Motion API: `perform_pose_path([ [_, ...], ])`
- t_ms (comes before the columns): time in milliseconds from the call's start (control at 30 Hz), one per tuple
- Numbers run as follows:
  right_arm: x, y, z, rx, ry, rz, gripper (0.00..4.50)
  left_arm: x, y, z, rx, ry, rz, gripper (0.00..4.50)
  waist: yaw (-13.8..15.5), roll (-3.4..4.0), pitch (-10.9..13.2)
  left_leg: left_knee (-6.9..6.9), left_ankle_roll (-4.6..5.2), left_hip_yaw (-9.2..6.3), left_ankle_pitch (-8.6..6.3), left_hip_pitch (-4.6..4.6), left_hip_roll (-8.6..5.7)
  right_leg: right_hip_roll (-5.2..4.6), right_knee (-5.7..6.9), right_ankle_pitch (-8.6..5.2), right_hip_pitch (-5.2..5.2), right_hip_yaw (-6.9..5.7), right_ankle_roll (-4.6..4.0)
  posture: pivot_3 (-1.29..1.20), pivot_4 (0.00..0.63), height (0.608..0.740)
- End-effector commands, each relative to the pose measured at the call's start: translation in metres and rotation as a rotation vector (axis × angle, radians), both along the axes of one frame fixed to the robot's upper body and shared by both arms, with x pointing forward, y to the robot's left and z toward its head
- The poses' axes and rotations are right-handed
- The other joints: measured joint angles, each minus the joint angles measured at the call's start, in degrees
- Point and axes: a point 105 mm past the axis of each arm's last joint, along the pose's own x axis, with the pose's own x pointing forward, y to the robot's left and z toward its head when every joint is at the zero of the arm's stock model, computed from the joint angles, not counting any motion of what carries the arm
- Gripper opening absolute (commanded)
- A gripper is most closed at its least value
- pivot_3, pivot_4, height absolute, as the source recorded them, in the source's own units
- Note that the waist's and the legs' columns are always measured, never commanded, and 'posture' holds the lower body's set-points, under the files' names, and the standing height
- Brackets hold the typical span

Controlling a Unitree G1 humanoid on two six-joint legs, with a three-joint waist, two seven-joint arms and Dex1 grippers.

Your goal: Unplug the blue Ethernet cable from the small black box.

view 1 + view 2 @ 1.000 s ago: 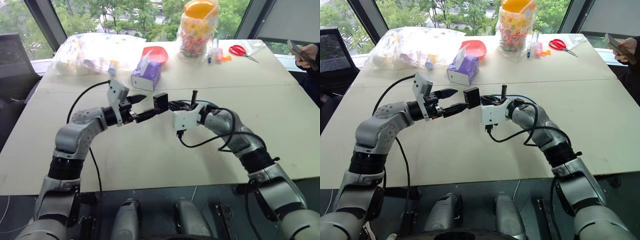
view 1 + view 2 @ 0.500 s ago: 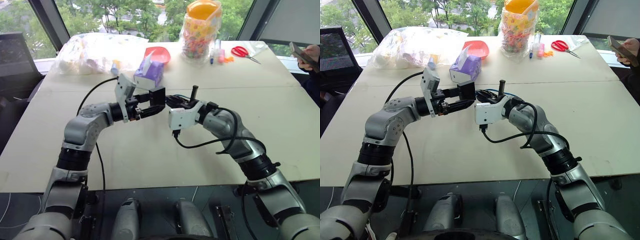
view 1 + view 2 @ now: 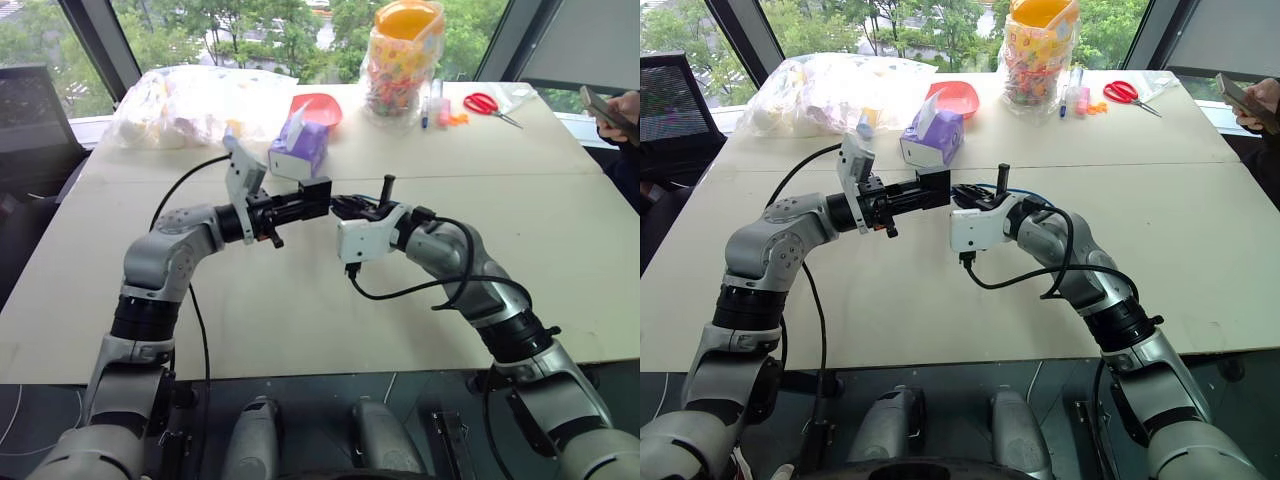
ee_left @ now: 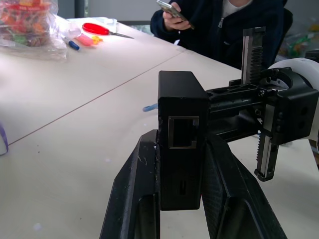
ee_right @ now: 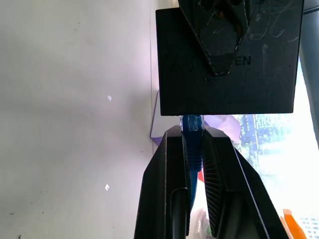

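Note:
The small black box (image 3: 318,196) hangs in the air above the middle of the table, held between my two grippers. My left gripper (image 3: 310,202) is shut on it; in the left wrist view its fingers (image 4: 144,164) press both flat sides of the box (image 4: 182,124), whose empty port faces the camera. The blue Ethernet cable (image 5: 193,147) is plugged into the box's edge (image 5: 229,57). My right gripper (image 5: 192,132) is shut on the cable just behind its plug. A loop of the blue cable (image 3: 1025,195) trails back over the right hand.
A purple tissue box (image 3: 297,148) stands just behind the left hand. Further back are a red bowl (image 3: 315,105), a clear plastic bag (image 3: 190,100), a candy jar (image 3: 400,55) and red scissors (image 3: 485,102). A person holding a phone (image 3: 610,110) sits at the far right.
My left gripper has slid its open fingers around the black box and shut on it. The right gripper has kept its grip on the cable.

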Motion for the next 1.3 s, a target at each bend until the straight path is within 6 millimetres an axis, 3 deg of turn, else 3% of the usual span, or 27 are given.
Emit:
perform_pose_path([
  [33,-0.014,0.007,0.011,0.032,0.065,0.073,0.93,-0.01,-0.001,0.009,0.011,-0.045,-0.072,0.5,-0.01,0.0,0.0,-0.01,0.0,0.0,0.0,0.0,0.0,0.0,0.0,0.0,0.0,0.0,0.0,0.0,0.15,0.735],
  [100,-0.014,0.006,0.013,0.053,0.121,0.071,1.66,-0.011,0.002,0.01,0.013,-0.049,-0.089,0.5,-0.03,0.0,0.0,-0.02,0.0,0.0,0.0,0.0,0.0,0.01,0.0,0.0,0.0,-0.01,0.0,0.0,0.15,0.735],
  [133,-0.013,0.005,0.015,0.088,0.169,0.066,2.25,-0.011,0.004,0.011,0.009,-0.051,-0.092,0.5,-0.03,0.0,0.0,-0.02,0.0,0.0,0.0,0.0,0.0,0.01,0.0,0.0,0.0,-0.01,0.0,0.0,0.15,0.735],
  [267,-0.031,-0.001,0.018,0.2,0.537,0.166,4.34,-0.014,0.011,0.021,0.003,-0.063,-0.143,0.5,0.02,-0.01,0.01,-0.01,0.0,-0.01,0.0,0.0,0.01,0.01,0.0,0.0,0.01,-0.01,0.0,0.0,0.15,0.735],
  [300,-0.036,-0.006,0.021,0.221,0.652,0.186,4.43,-0.019,0.013,0.026,-0.003,-0.061,-0.184,0.5,0.05,-0.01,0.01,-0.01,0.0,-0.02,0.0,0.0,0.02,0.01,0.0,0.0,0.02,-0.02,0.0,0.0,0.15,0.735],
  [433,-0.047,-0.015,0.043,0.385,1.01,0.247,4.43,-0.037,0.023,0.046,-0.053,-0.056,-0.315,0.5,0.0,-0.07,0.11,0.0,0.0,-0.03,0.0,-0.01,0.04,-0.01,0.01,-0.01,0.0,-0.04,-0.03,0.0,0.15,0.735],
  [633,-0.045,-0.014,0.063,0.623,1.329,0.292,4.43,-0.045,0.031,0.059,-0.073,-0.035,-0.375,0.5,-0.15,-0.08,0.12,-0.1,0.01,-0.07,-0.01,0.0,0.06,-0.02,0.0,-0.11,-0.03,-0.09,-0.22,0.0,0.15,0.735],
  [800,-0.042,-0.007,0.07,0.684,1.376,0.323,4.43,-0.05,0.032,0.062,-0.07,-0.016,-0.403,0.5,-0.12,-0.08,0.12,-0.07,0.01,-0.09,0.0,-0.44,0.05,0.01,0.03,-0.02,-0.48,-0.1,-0.04,0.0,0.15,0.735],
  [867,-0.043,-0.004,0.07,0.678,1.387,0.327,3.88,-0.049,0.032,0.063,-0.071,-0.016,-0.4,0.5,-0.09,-0.06,0.13,0.04,0.02,-0.14,0.0,-0.75,0.05,0.03,0.07,0.0,-0.74,-0.12,-0.02,0.0,0.15,0.735],
  [967,-0.045,-0.002,0.067,0.662,1.395,0.321,2.57,-0.049,0.032,0.063,-0.068,-0.018,-0.397,0.5,0.11,-0.06,0.13,0.04,0.02,-0.13,0.0,-0.82,0.04,0.02,0.03,0.0,-0.77,-0.13,0.0,0.0,0.15,0.735],
  [1300,-0.054,0.011,0.064,0.629,1.441,0.344,2.57,-0.046,0.032,0.064,-0.074,-0.023,-0.386,0.5,0.06,-0.06,0.13,0.03,0.03,-0.14,0.0,-0.81,0.04,0.03,0.04,-0.01,-0.77,-0.14,0.0,0.0,0.15,0.735],
])
